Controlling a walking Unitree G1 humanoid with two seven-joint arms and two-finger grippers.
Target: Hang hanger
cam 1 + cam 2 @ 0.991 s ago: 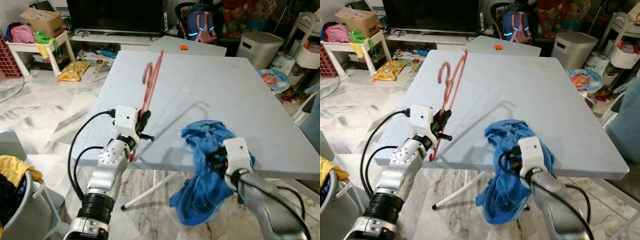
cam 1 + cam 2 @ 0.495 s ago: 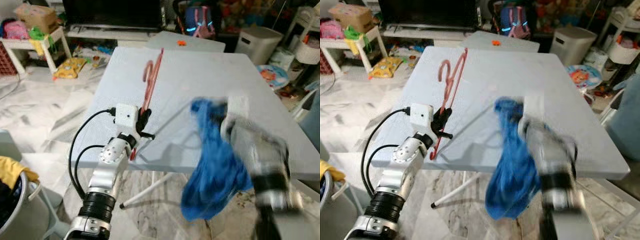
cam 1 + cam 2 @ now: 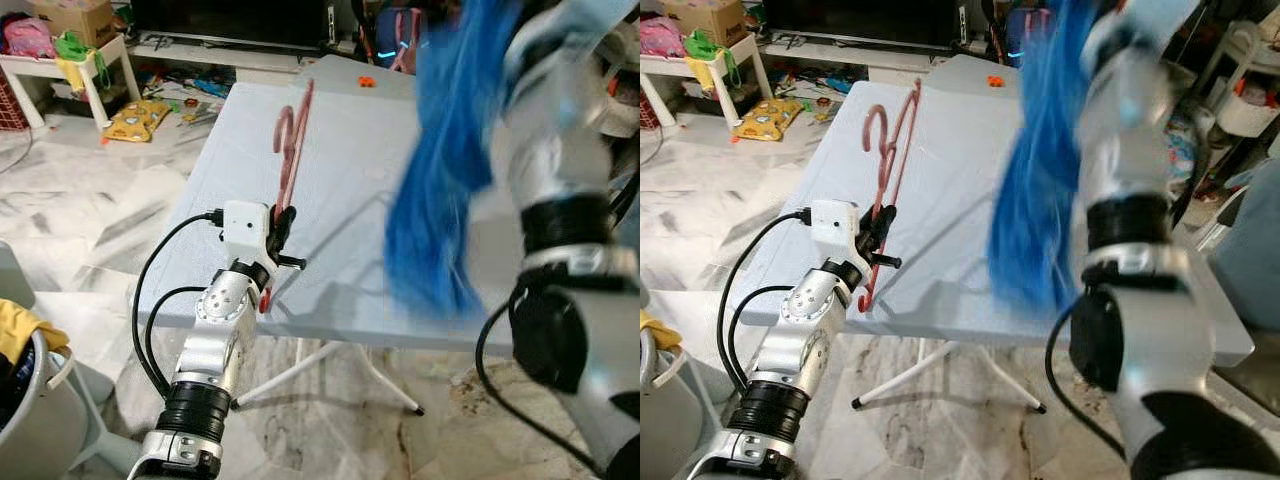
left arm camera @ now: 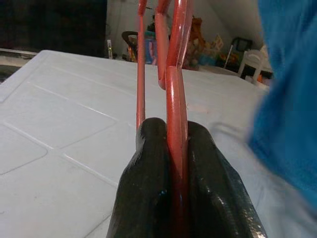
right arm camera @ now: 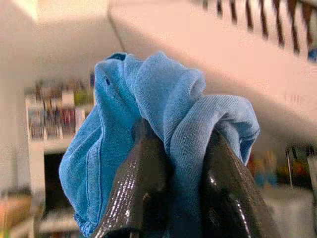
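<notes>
My left claw (image 4: 176, 148) is clenched on the red hanger (image 3: 290, 170), pinching one of its sloping shoulders between both fingers, and holds it up over the near left part of the grey counter (image 3: 340, 200). My right claw (image 5: 171, 163) is clamped on a bunched blue cloth (image 3: 445, 150), raised high at the upper right of the head views, the fabric trailing down blurred over the counter's right half.

As I judge it, I have both pieces in hand but nothing joined: the cloth is not yet on the hanger, and the hanger is hung on nothing; no rail or hook for it can be made out. Most of the job is left.

The hanger stands nearly edge-on to me, its long axis running from my left claw up and away toward the top of the frame, hook sticking out to the left from the middle.
</notes>
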